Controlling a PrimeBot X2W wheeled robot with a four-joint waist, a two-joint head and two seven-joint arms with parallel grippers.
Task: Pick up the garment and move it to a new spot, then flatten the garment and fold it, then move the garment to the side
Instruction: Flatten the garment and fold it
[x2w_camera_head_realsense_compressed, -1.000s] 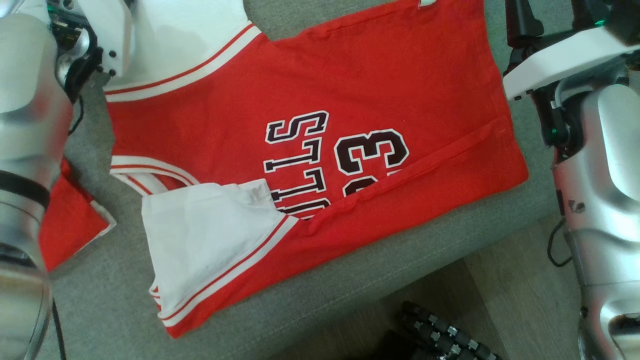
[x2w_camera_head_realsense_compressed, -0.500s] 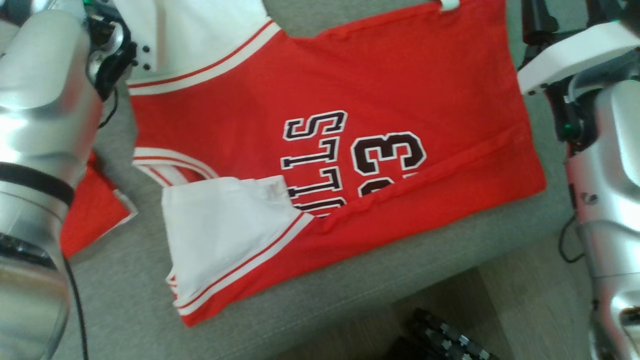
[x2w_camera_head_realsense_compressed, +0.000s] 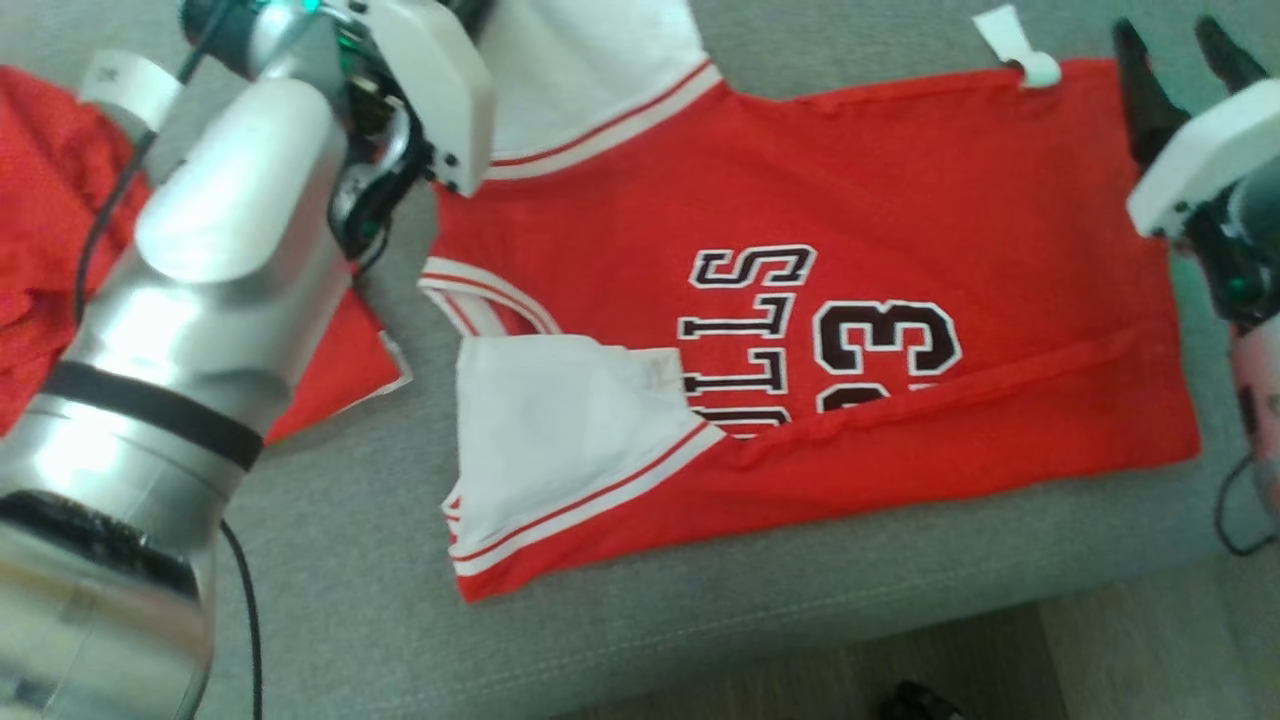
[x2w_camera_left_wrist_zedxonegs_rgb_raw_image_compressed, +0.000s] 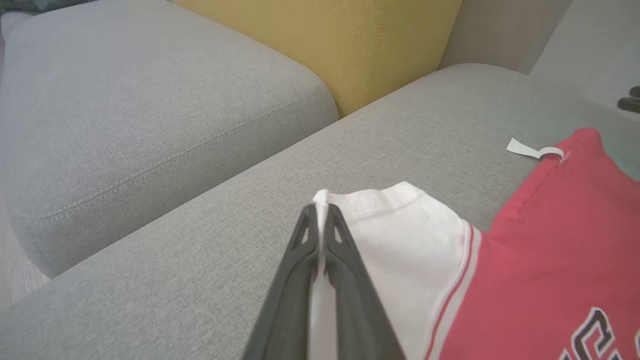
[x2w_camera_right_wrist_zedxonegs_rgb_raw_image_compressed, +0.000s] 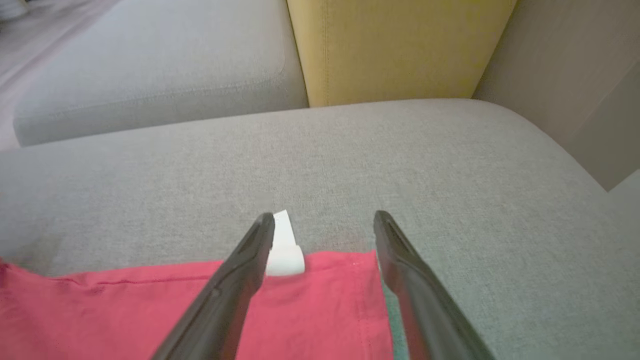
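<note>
One red jersey garment (x2w_camera_head_realsense_compressed: 900, 180) with white short sleeves lies spread on the grey fabric sofa seat (x2w_camera_head_realsense_compressed: 700, 620), its far edge toward the sofa back and its near edge close to the seat's front. Two sleeves counted: the far sleeve (x2w_camera_head_realsense_compressed: 590, 70) and the near sleeve (x2w_camera_head_realsense_compressed: 560, 440), each bordered by white and red striped trim. Dark lettering and numerals outlined in white cross the chest, and a strip of red cloth folded over along the near edge covers their lower part. One small white tag (x2w_camera_head_realsense_compressed: 1015, 45) sticks out from the far hem corner. Two grippers counted. The left gripper (x2w_camera_left_wrist_zedxonegs_rgb_raw_image_compressed: 321, 210) has its two dark fingers pressed together on the edge of the far white sleeve, with a sliver of white cloth pinched between them. The right gripper (x2w_camera_right_wrist_zedxonegs_rgb_raw_image_compressed: 325, 217) stands wide apart and holds nothing; its fingers straddle the far hem corner, one fingertip just beside the tag, and whether either finger touches the cloth cannot be told. One other red cloth (x2w_camera_head_realsense_compressed: 50, 200), of mesh weave, lies to the left, apart from the garment and partly hidden by the silver left arm (x2w_camera_head_realsense_compressed: 230, 260). Two grey seat cushions are counted in the left wrist view, the second (x2w_camera_left_wrist_zedxonegs_rgb_raw_image_compressed: 150, 100) alongside, and one mustard-yellow back cushion (x2w_camera_left_wrist_zedxonegs_rgb_raw_image_compressed: 350, 45) stands behind them.
</note>
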